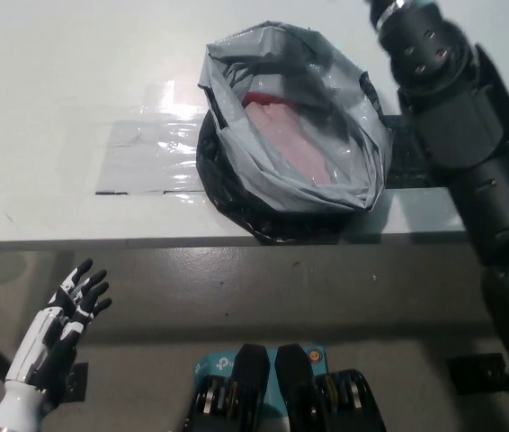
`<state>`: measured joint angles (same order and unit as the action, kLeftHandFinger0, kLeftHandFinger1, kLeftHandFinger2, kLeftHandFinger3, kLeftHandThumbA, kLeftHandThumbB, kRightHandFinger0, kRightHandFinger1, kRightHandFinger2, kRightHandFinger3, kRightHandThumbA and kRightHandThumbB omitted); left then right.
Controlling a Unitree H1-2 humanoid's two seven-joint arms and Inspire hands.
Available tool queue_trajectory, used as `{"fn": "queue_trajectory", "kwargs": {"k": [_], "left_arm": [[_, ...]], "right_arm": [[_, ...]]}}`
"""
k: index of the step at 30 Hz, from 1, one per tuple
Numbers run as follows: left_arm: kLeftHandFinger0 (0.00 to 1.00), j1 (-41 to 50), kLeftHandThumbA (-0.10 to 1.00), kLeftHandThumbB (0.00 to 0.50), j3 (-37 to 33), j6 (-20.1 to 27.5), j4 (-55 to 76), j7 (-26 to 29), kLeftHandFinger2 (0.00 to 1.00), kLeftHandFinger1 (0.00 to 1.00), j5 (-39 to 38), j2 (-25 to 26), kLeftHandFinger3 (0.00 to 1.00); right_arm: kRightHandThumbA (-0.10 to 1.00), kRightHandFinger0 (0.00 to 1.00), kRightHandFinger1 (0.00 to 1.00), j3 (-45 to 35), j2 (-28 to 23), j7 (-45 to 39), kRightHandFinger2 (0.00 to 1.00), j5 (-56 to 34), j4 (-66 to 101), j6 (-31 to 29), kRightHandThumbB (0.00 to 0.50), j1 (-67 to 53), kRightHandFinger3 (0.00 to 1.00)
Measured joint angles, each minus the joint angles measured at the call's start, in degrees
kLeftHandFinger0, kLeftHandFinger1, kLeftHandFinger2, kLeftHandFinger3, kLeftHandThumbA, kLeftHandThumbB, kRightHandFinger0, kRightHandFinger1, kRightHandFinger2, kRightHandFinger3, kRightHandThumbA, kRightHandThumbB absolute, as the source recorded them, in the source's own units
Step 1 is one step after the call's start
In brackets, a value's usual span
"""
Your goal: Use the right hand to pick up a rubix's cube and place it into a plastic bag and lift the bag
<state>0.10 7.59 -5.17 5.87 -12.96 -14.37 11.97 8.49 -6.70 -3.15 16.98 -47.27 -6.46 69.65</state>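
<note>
The grey plastic bag stands open in the middle of the white table, on a black base, with something pink and red inside. My black right arm rises from the lower right, just right of the bag, and runs out of the picture at the top. Its hand and the rubix's cube are out of view. My white left hand rests open at the lower left, below the table's front edge.
A clear shiny sheet is taped flat on the table left of the bag. The right arm mostly covers a black patch right of the bag. The table's front edge crosses the picture, with grey floor below.
</note>
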Motion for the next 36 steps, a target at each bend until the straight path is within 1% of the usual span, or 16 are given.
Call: {"fn": "queue_trajectory", "kwargs": {"k": [4, 16, 17, 19, 21, 22, 23, 25, 26, 27, 29, 30, 31, 32, 34, 36], "left_arm": [[1.0, -0.01, 0.68, 0.175, 0.0, -0.06, 0.05, 0.0, 1.0, 1.0, -0.02, -0.02, 1.0], [1.0, -0.06, 0.67, 0.206, 0.01, -0.11, 0.09, 0.0, 1.0, 1.0, -0.46, -0.01, 1.0], [1.0, -0.06, 0.67, 0.199, 0.01, -0.11, 0.09, 0.0, 1.0, 1.0, -0.48, -0.01, 1.0], [1.0, -0.06, 0.67, 0.196, 0.01, -0.11, 0.09, 0.0, 1.0, 1.0, -0.5, -0.02, 1.0], [1.0, -0.07, 0.67, 0.192, 0.01, -0.11, 0.09, 0.0, 1.0, 1.0, -0.5, -0.02, 1.0], [1.0, -0.08, 0.67, 0.189, 0.01, -0.11, 0.09, 0.0, 1.0, 1.0, -0.5, -0.02, 1.0], [1.0, -0.1, 0.68, 0.194, 0.01, -0.11, 0.09, 0.0, 1.0, 1.0, -0.5, -0.02, 1.0], [1.0, -0.12, 0.68, 0.194, 0.01, -0.12, 0.09, 0.0, 1.0, 1.0, -0.5, -0.01, 1.0], [1.0, -0.14, 0.68, 0.196, 0.0, -0.11, 0.09, 0.0, 1.0, 1.0, -0.5, -0.01, 1.0], [1.0, -0.14, 0.68, 0.194, 0.0, -0.12, 0.09, 0.0, 1.0, 1.0, -0.49, 0.0, 1.0], [1.0, -0.14, 0.68, 0.187, 0.0, -0.12, 0.09, 0.0, 1.0, 1.0, -0.49, -0.01, 1.0], [1.0, -0.14, 0.68, 0.187, -0.02, -0.15, 0.08, 0.0, 1.0, 1.0, -0.49, -0.01, 1.0], [1.0, -0.14, 0.68, 0.185, -0.02, -0.17, 0.08, 0.0, 1.0, 1.0, -0.48, -0.01, 1.0], [1.0, -0.14, 0.68, 0.184, -0.02, -0.17, 0.07, 0.0, 1.0, 1.0, -0.48, -0.01, 1.0], [1.0, -0.14, 0.68, 0.188, -0.03, -0.19, 0.08, 0.0, 1.0, 1.0, -0.49, -0.01, 1.0], [1.0, -0.14, 0.67, 0.208, -0.02, -0.19, 0.08, 0.0, 1.0, 1.0, -0.49, 0.0, 1.0]], "right_arm": [[-0.1, 0.0, 0.47, 0.61, 0.92, -0.18, 0.88, 0.0, -0.12, -0.02, 0.167, -2.48, 0.86], [-0.1, 0.02, 0.52, 2.48, -0.07, -0.27, 0.9, 0.91, 0.1, -0.03, 0.141, -8.59, 0.92], [-0.1, 0.07, 0.56, 2.58, -0.15, -0.26, 0.92, 1.0, 0.09, -0.04, 0.143, -8.93, 0.91], [-0.1, 0.08, 0.54, 2.87, -0.37, -0.26, 0.91, 1.18, 0.09, -0.09, 0.128, -9.75, 0.9], [-0.1, 0.12, 0.58, 3.48, -0.7, -0.3, 0.95, 1.42, 0.24, -0.23, 0.129, -10.5, 0.95], [-0.03, 0.35, 0.73, 3.64, -0.78, -0.37, 1.0, 1.47, 0.34, -0.23, 0.206, -10.63, 1.0], [0.09, 0.59, 0.9, 3.9, -0.96, -0.55, 1.0, 1.54, 0.6, -0.23, 0.227, -10.82, 1.0], [0.14, 0.64, 0.89, 4.51, -1.29, -1.28, 1.0, 1.66, 1.5, 0.04, 0.242, -11.17, 1.0], [0.35, 0.95, 1.0, 5.46, -1.73, -2.48, 1.0, 1.94, 2.63, 0.87, 0.318, -11.32, 1.0], [0.4, 1.0, 1.0, 6.03, -2.03, -3.41, 1.0, 2.09, 3.57, 1.5, 0.349, -11.36, 1.0], [0.49, 1.0, 1.0, 6.74, -2.52, -4.95, 1.0, 2.13, 4.52, 2.57, 0.396, -11.35, 1.0], [0.49, 1.0, 1.0, 7.57, -3.04, -6.97, 1.0, 2.08, 4.89, 3.51, 0.396, -11.34, 1.0], [0.56, 1.0, 1.0, 8.1, -3.4, -8.27, 1.0, 2.05, 4.92, 4.33, 0.423, -11.34, 1.0], [0.69, 1.0, 1.0, 8.32, -3.55, -8.89, 1.0, 2.04, 4.92, 4.64, 0.422, -11.34, 1.0], [0.73, 1.0, 1.0, 9.71, -4.49, -11.85, 1.0, 2.06, 4.98, 5.86, 0.418, -11.33, 1.0], [0.82, 1.0, 1.0, 10.93, -5.23, -13.65, 1.0, 2.19, 5.22, 6.62, 0.446, -11.33, 1.0]]}}
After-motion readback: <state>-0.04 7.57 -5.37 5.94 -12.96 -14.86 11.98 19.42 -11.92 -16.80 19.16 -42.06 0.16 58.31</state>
